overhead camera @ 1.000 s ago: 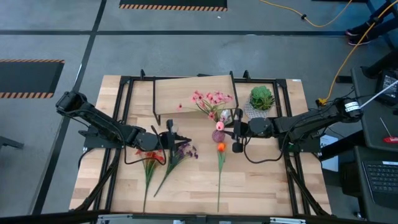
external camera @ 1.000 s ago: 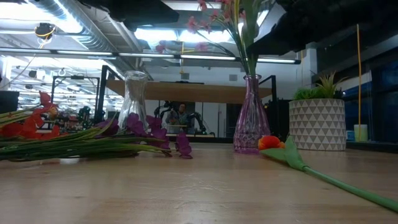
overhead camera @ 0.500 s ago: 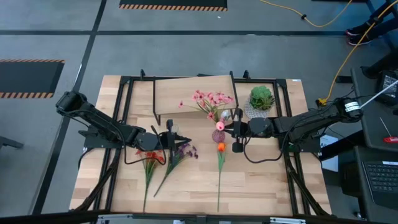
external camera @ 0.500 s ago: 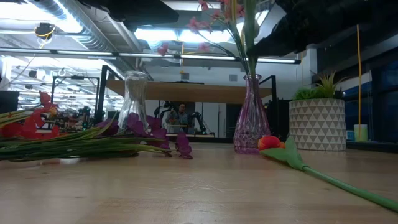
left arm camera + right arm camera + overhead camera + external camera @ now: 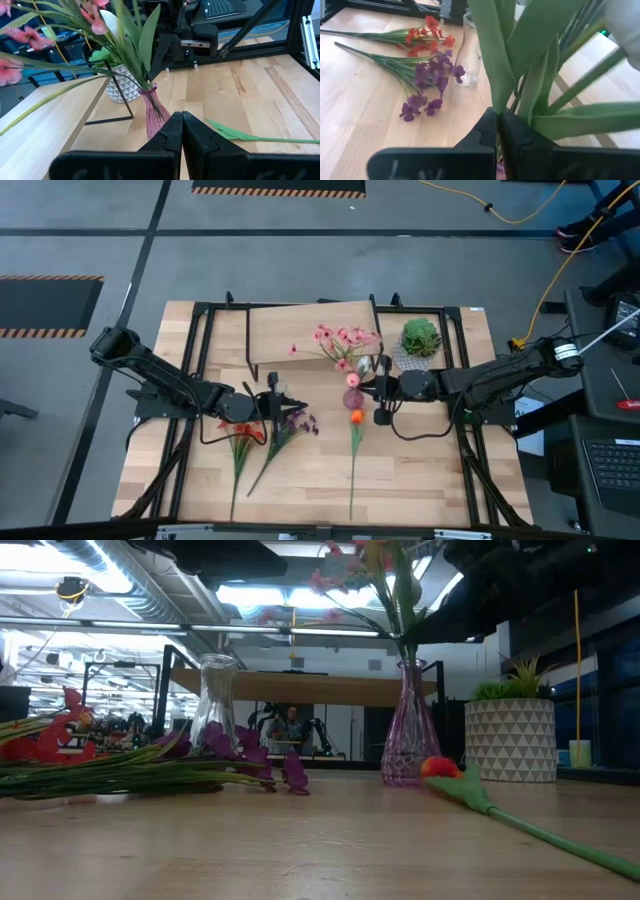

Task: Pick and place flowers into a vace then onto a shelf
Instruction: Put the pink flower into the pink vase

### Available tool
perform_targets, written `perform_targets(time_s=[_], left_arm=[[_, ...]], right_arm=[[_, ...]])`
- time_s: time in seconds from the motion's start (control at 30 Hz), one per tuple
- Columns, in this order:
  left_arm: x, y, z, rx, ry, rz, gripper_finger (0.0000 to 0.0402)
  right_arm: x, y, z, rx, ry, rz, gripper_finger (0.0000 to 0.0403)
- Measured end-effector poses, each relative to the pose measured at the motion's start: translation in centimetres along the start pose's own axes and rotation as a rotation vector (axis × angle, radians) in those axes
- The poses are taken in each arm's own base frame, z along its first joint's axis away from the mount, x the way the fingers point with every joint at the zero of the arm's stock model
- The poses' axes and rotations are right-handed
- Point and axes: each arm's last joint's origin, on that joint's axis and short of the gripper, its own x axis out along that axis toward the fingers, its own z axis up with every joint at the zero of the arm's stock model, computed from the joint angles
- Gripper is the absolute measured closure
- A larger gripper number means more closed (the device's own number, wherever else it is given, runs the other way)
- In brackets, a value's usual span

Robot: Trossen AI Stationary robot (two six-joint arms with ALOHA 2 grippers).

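Observation:
A bunch of pink and white flowers (image 5: 340,340) stands in a pink glass vase (image 5: 409,745), which rests by its base on the table. My right gripper (image 5: 366,389) is shut on their stems above the vase neck. My left gripper (image 5: 276,402) is shut and touches nothing I can see, beside a clear glass vase (image 5: 470,50) that stands upright. Red flowers (image 5: 240,436), purple flowers (image 5: 296,421) and one orange flower (image 5: 355,418) lie flat on the table. The shelf (image 5: 305,330) stands at the far side. My right gripper pinches the green stems and leaves (image 5: 496,95) of the pink bunch between its two fingers, just above the vase neck. It comes level from the table's right, across the stems. The stems stay in the pink vase, which leans slightly with its base on the table.
A round green plant in a white patterned pot (image 5: 421,338) stands just beyond my right gripper, next to the shelf. The orange flower's long stem (image 5: 352,475) runs toward the near edge. The near right part of the table (image 5: 430,480) is bare wood.
My right gripper has nudged the held stems, and the pink vase has shifted a little toward the table's right and now leans. The blossoms above have swung with it. The left arm and the flowers lying on the table have kept still.

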Motion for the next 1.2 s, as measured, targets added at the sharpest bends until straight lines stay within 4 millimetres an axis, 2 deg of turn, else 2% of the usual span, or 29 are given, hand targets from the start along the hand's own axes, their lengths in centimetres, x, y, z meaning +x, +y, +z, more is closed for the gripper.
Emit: perform_targets(time_s=[1.03, 1.2], left_arm=[[-0.01, 0.0, 0.01, 0.0, 0.0, 0.0, 0.0398], [-0.01, 0.0, 0.01, 0.0, 0.0, 0.0, 0.0398]], right_arm=[[0.0, 0.02, -0.12, -0.021, 0.005, 0.004, 0.0401], [0.0, 0.02, -0.01, -0.014, -0.006, 0.003, 0.0384]])
